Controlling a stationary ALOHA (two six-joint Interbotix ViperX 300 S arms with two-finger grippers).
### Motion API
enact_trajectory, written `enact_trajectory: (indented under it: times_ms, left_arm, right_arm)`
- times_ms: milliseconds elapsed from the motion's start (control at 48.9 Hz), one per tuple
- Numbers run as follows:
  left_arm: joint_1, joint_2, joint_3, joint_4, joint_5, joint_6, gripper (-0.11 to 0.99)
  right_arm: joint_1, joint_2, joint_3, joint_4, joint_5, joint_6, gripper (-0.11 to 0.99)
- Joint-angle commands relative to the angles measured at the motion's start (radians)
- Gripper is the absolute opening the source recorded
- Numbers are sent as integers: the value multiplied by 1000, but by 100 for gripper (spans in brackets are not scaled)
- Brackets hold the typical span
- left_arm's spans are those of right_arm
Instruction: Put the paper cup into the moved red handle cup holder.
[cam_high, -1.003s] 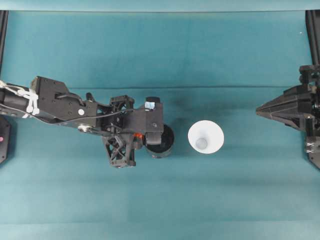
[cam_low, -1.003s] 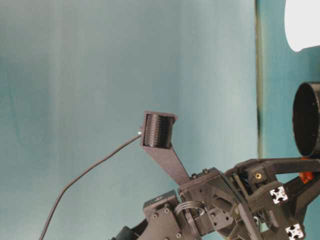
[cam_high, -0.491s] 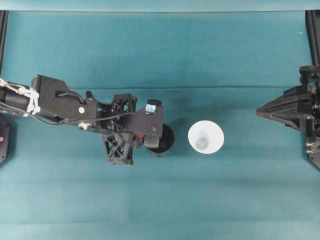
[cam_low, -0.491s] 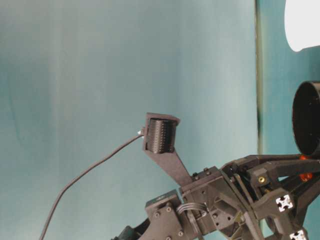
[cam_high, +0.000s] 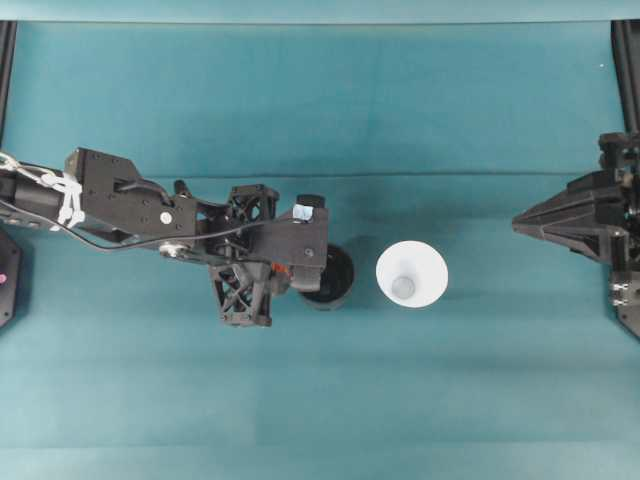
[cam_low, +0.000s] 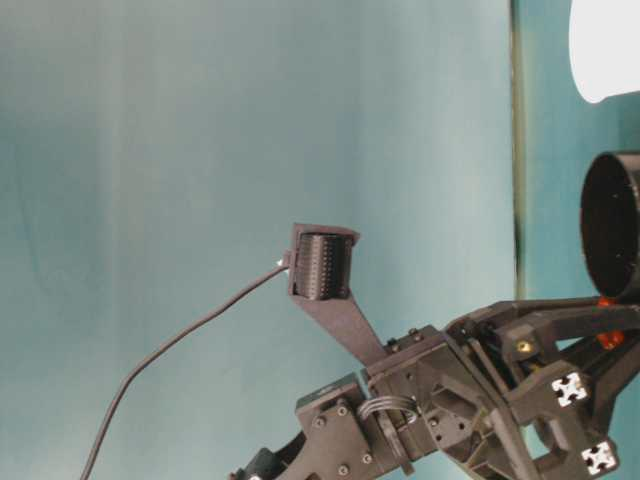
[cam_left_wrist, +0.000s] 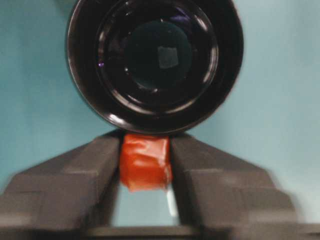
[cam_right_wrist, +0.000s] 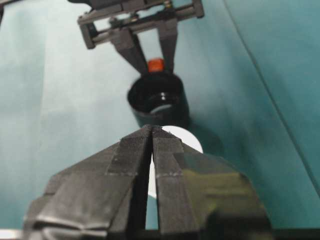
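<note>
Evenly and softly lit; faint shadows. Glints on the glossy red handle cup holder (cam_left_wrist: 155, 65) rim ahead of blurred, out-of-focus jaws.

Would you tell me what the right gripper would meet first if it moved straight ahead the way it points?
Probably the left gripper, as the shut right gripper would pass above the paper cup; depth is uncertain.

One paper cup (cam_high: 411, 274) stands on the tabletop (cam_high: 320, 400), and one red handle cup holder (cam_high: 332, 276) (a single orange-red tab on its side). Two grippers: left (cam_left_wrist: 145, 165) and right (cam_right_wrist: 151, 145).
</note>
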Motion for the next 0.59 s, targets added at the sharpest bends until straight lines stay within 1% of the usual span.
enact_trajectory:
  times_ms: [0, 20, 41, 61, 82, 123, 225, 266, 287, 348, 368, 491, 573]
  left_arm:
    - [-3, -6, 0, 5, -8, 2, 63]
    - [-3, -6, 3, 5, -8, 2, 69]
    - [-3, -6, 3, 2, -8, 2, 74]
    - [-3, -6, 5, 5, -8, 2, 80]
    - [-3, -8, 6, 5, -8, 2, 86]
    - [-3, -8, 8, 5, -8, 2, 89]
    - [-3, -11, 8, 5, -8, 2, 86]
    - [-3, -15, 6, 5, -8, 3, 86]
    - [-3, -21, 6, 5, -8, 5, 86]
    - [-3, -51, 6, 5, -6, 6, 86]
    - [-3, -64, 8, 5, -5, 6, 86]
    - [-3, -166, 35, 5, 14, 17, 87]
    - [-3, -264, 72, 5, 41, 17, 87]
  right_arm:
    - [-3, 8, -21, 2, -3, 9, -7]
    - [-3, 8, -20, 2, -3, 11, -7]
    - [-3, 8, -20, 2, -2, 11, -7]
    - [-3, 8, -20, 2, 0, 11, -7]
    - [-3, 8, -20, 2, 3, 11, -7]
    - [-3, 8, -20, 2, 9, 11, -7]
    - [-5, 8, -20, 3, 21, 12, -7]
    - [-8, 8, -21, 2, 31, 14, -7]
    - [-9, 8, -21, 3, 35, 14, -7]
    - [-11, 8, -23, 2, 51, 20, -7]
    - [-12, 8, -23, 3, 55, 23, -7]
    - [-15, 8, -32, 2, 75, 43, -7]
    - [-17, 17, -44, 2, 103, 44, -7]
